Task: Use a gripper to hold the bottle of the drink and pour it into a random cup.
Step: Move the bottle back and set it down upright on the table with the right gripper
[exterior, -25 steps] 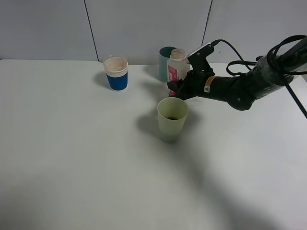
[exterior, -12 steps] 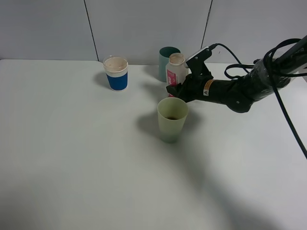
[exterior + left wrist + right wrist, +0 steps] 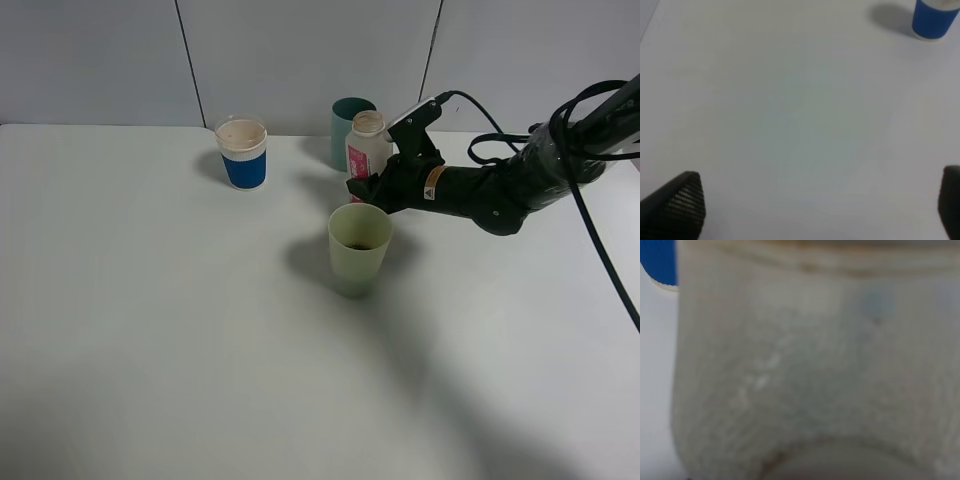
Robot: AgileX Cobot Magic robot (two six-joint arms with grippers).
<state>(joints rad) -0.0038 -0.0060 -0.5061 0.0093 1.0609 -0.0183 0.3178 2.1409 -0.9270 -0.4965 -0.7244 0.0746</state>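
The bottle (image 3: 366, 145) stands upright at the back of the table, clear with a pink-red label and an open neck. My right gripper (image 3: 372, 186) is shut on its lower part, reaching in from the right. The bottle's clear wall (image 3: 805, 365) fills the right wrist view. The pale yellowish-green cup (image 3: 359, 250) stands just in front of the bottle and holds a little dark liquid. My left gripper (image 3: 815, 205) is open and empty over bare table; its arm is out of the exterior view.
A teal tumbler (image 3: 343, 125) stands right behind the bottle. A blue cup with a white rim (image 3: 242, 153) stands at the back left; it also shows in the left wrist view (image 3: 935, 17). The white table (image 3: 150, 330) stretches to the front and left.
A second ago the bottle already stood upright; my right gripper has only lowered it slightly. No movement in the last half second.
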